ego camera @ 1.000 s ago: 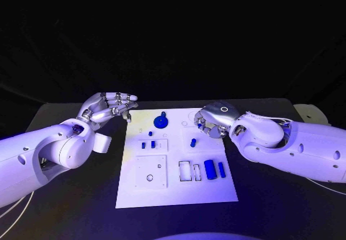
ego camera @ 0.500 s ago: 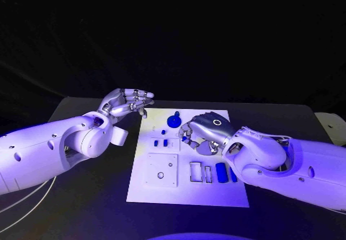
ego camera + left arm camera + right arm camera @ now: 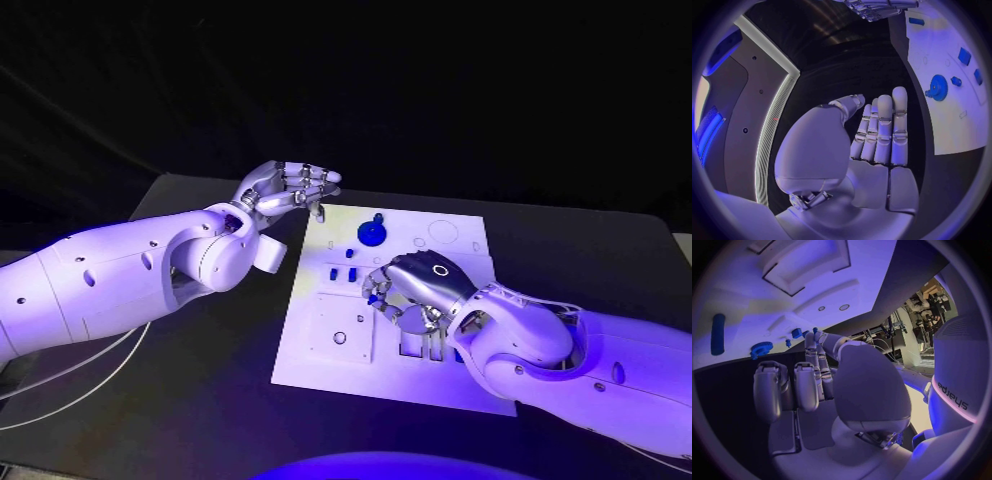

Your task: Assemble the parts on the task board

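1. Task board (image 3: 325, 350): a white plate lying flat in the middle of the black table (image 3: 173, 400).
2. Parts: a blue gear (image 3: 372, 235) sits near the board's far edge. Small blue pieces (image 3: 340, 272) stand just nearer the robot than the gear. A blue bar (image 3: 717, 333) lies flat on the board in the right wrist view.
3. Left hand (image 3: 289, 187): raised beside the board's far left corner, off the plate. The left wrist view shows its fingers (image 3: 882, 131) straight and side by side, holding nothing.
4. Right hand (image 3: 411, 290): over the board's centre, knuckles up, fingers curled downward. They grip a small blue part at the fingertips.
5. Risk: the right hand covers the central slots, so any placement there appears unsighted from the head view; a misjudged descent could knock the small standing pieces.
6. Risk: the idle left hand does not steady the board, so a push could shift it.
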Motion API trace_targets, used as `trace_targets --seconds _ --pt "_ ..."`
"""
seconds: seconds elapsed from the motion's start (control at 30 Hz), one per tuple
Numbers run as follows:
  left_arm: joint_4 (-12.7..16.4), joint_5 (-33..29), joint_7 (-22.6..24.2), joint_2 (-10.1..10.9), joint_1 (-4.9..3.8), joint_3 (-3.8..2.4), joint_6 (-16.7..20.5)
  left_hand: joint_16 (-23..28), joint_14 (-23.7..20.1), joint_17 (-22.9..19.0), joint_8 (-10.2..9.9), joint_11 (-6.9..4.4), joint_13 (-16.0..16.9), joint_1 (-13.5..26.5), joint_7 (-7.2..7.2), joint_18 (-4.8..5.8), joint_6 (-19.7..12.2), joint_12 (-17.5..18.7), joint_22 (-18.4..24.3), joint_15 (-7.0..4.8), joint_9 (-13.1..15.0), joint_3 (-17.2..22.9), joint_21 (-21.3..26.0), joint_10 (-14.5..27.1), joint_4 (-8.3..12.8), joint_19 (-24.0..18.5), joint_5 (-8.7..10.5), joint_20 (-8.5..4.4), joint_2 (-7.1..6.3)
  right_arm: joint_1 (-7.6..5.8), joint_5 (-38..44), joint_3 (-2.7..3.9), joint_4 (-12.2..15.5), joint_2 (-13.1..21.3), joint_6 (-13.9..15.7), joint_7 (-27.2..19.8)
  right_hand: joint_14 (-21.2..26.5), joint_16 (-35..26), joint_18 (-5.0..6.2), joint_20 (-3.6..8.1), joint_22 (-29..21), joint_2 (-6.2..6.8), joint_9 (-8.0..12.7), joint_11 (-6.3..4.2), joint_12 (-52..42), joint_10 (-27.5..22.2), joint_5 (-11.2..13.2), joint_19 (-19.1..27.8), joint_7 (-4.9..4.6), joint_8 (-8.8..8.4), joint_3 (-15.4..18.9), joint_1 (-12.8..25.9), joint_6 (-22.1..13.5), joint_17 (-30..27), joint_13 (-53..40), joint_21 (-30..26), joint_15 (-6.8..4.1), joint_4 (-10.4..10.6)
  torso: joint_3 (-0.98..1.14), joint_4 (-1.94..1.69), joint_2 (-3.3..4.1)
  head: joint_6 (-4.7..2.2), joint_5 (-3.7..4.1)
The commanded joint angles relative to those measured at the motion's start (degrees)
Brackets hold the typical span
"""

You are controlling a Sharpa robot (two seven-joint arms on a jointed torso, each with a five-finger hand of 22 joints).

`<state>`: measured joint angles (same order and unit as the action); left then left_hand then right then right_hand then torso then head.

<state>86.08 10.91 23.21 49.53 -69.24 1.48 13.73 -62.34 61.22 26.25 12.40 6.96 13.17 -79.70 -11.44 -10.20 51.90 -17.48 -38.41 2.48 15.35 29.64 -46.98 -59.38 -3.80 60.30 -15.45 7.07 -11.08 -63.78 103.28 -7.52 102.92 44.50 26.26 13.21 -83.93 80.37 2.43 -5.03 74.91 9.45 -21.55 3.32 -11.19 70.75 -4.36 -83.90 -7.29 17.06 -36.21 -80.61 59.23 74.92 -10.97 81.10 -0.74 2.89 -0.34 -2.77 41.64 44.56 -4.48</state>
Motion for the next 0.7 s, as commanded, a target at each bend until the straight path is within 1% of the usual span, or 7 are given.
trace_targets --seconds 0.03,0.13,0.33,0.5,0.7 --pt "0.0 -0.5 0.7 -0.2 -0.03 -0.03 -1.1 -0.3 -0.3 -0.1 -0.3 0.13 0.0 0.0 0.11 -0.32 -0.5 -0.3 0.1 0.03 -0.1 -0.3 0.3 0.3 0.0 0.0 -0.17 0.32 0.48 0.74 -1.1 -0.08 -0.8 -0.6 1.0 -1.4 -4.0 0.3 -0.53 0.38 10.8 -0.33 -0.1 -0.1 0.2 -0.1 -0.2 -2.9 -0.22 0.13 0.1 0.2 0.3 4.1 -0.1 0.1 -0.5 -0.3 0.06 -0.01 0.03 0.47 -0.69" --pt "0.1 -0.5 0.7 -0.3 -0.03 -0.03 -1.1 -0.3 -0.3 -0.1 -0.3 0.13 0.0 0.0 0.11 -0.32 -0.5 -0.3 0.1 0.03 -0.1 -0.3 0.3 0.3 0.0 0.0 -0.17 0.32 0.48 1.41 -1.3 -0.16 -1.4 -1.0 1.1 -1.6 -4.0 0.3 -0.53 0.38 10.8 -0.36 -0.1 -0.09 0.2 -0.1 -0.3 -2.9 -0.24 0.12 0.0 0.2 0.2 4.1 -0.1 0.1 -0.49 -0.4 0.06 -0.07 0.04 0.57 -0.8" --pt "0.1 -0.5 0.5 -0.3 -0.03 -0.03 -1.3 -0.3 -0.3 -0.1 -0.3 0.13 0.0 0.0 0.11 -0.32 -0.5 -0.3 0.1 0.03 -0.1 -0.3 0.3 0.3 0.0 0.0 -0.17 0.32 0.48 2.21 -1.4 -0.26 -2.2 -1.7 1.2 -1.9 -3.9 0.3 -0.53 0.38 10.8 -0.37 -0.1 -0.07 0.2 -0.2 -0.3 -2.9 -0.26 0.11 0.0 0.2 0.2 4.1 -0.1 0.0 -0.48 -0.4 0.01 0.0 0.04 0.82 -1.04" --pt "0.1 -0.5 0.2 -0.2 -0.04 -0.03 -1.7 -0.3 -0.3 -0.1 -0.2 0.13 0.1 0.0 0.11 -0.32 -0.4 -0.5 0.1 0.04 -0.1 -0.3 0.3 0.4 0.0 0.0 -0.16 0.35 0.56 2.52 -1.4 -0.33 -2.7 -2.2 0.9 -2.1 -3.9 0.3 -0.52 0.38 10.8 -0.37 -0.1 -0.03 0.3 -0.2 -0.3 -2.9 -0.31 0.06 0.0 0.3 0.1 4.0 -0.2 0.0 -0.45 -0.5 0.01 -0.06 0.04 1.02 -1.16" --pt "0.2 -0.5 0.0 -0.2 -0.04 -0.03 -1.9 -0.3 -0.3 -0.1 -0.2 0.13 0.1 0.0 0.11 -0.32 -0.4 -0.5 0.1 0.04 -0.1 -0.3 0.3 0.4 0.0 0.0 -0.16 0.35 0.56 2.79 -1.5 -0.5 -3.2 -2.5 0.5 -2.2 -3.9 0.3 -0.52 0.38 10.8 -0.37 -0.1 -0.03 0.3 -0.2 -0.3 -2.9 -0.31 0.06 0.0 0.3 0.1 4.0 -0.2 0.0 -0.45 -0.5 0.0 -0.01 0.04 1.33 -1.38"
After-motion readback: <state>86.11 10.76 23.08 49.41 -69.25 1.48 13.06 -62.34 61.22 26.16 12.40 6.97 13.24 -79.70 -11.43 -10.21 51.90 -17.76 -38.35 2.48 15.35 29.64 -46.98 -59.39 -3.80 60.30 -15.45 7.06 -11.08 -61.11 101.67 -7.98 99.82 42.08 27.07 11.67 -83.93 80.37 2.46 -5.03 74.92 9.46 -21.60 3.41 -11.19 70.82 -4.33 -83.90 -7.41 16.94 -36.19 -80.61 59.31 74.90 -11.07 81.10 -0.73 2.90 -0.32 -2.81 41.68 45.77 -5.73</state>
